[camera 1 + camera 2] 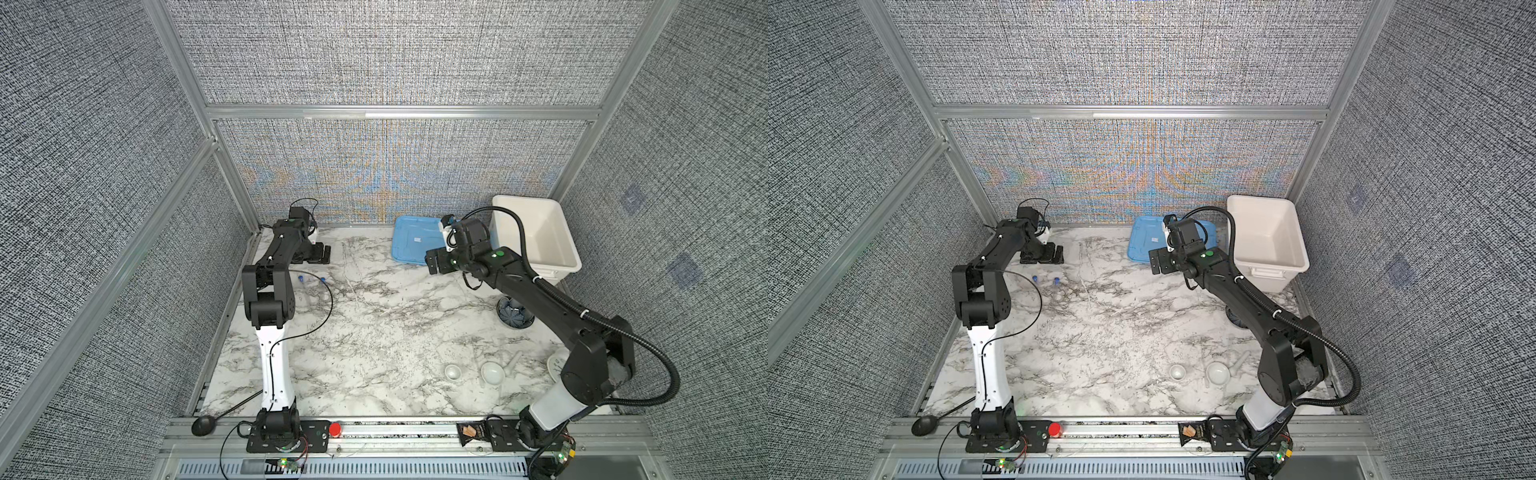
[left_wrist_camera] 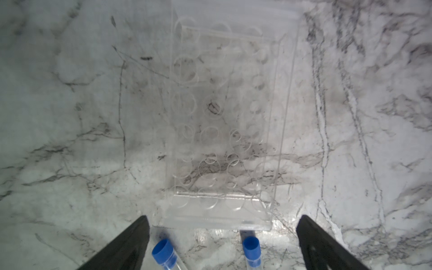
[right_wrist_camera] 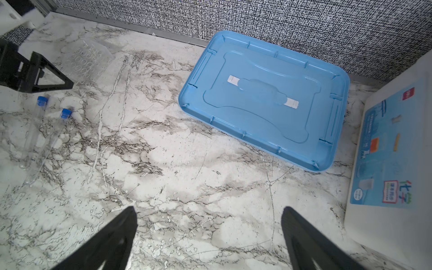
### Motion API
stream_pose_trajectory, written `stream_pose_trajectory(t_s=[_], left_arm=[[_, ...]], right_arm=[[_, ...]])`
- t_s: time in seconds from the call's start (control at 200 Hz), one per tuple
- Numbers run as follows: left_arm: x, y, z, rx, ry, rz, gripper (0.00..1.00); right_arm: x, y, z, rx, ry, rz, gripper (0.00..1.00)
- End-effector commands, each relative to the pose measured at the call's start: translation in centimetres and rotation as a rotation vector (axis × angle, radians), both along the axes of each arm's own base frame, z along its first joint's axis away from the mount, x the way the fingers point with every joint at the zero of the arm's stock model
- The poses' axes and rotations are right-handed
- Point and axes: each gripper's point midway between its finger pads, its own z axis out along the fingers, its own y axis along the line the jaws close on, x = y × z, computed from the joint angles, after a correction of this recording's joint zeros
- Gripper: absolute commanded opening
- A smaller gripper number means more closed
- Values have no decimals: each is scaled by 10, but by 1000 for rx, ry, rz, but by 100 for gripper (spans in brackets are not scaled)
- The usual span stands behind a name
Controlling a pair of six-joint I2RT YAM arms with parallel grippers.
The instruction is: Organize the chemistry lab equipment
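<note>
Front rail: front rail [image 1: 415,432] with red button [image 1: 335,429], nearest the lens in both top views.
Bowls: small white bowl [image 1: 453,371] and larger white bowl [image 1: 493,372], upright, side by side but apart, front R of marble table [image 1: 374,332].
Pestle: short white pestle [image 1: 513,360] lying just behind the larger bowl's R side; contact can't be told.
Clock: white clock [image 1: 555,365], mostly hidden behind R arm [image 1: 540,299].
Tubes: 2 clear tubes w/ blue caps lying on the table, far L, nearly parallel and apart: tube 1 [image 3: 32,133], tube 2 [image 3: 48,148]. Caps point toward the rack.
Rack: clear holed rack [image 2: 224,117], just beyond the 2 caps.
L gripper: L gripper [image 2: 223,218] has jaws wide apart, gripping nothing. In the wrist view both caps show between its fingers [image 2: 131,243], touching neither.
R gripper: R gripper [image 3: 209,210] has jaws wide apart, gripping nothing, over bare marble near the lid.
Lid: blue lid [image 3: 264,100] flat on the table by the back wall, just L of the bin.
Bin: white bin [image 1: 536,237], open top, far R corner.
</note>
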Motion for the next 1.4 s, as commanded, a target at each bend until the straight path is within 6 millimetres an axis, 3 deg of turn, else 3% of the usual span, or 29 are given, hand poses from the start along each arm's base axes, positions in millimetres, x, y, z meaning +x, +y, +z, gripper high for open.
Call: stream_pose_trajectory(t_s=[0.0,0.31,0.505,0.76,0.905,1.18,1.396], left_arm=[[-8,5,-8,25,35,12,99],[-1,3,-13,22,26,-5,99],[0,-4,-26,-7,52,-26,95],[10,-17,-25,8,23,-62,86],[9,-14,-30,17,41,-37,81],[6,-8,-32,46,52,21,84],[4,-6,-38,66,72,16,83]], right_arm=[[0,5,8,49,-35,13,99],[0,6,-1,93,-15,-14,99],[6,14,3,115,-19,4,99],[14,11,7,94,-29,3,99],[12,10,5,121,-27,-16,99],[10,5,-4,125,-13,-22,99],[16,5,4,146,-38,-20,99]])
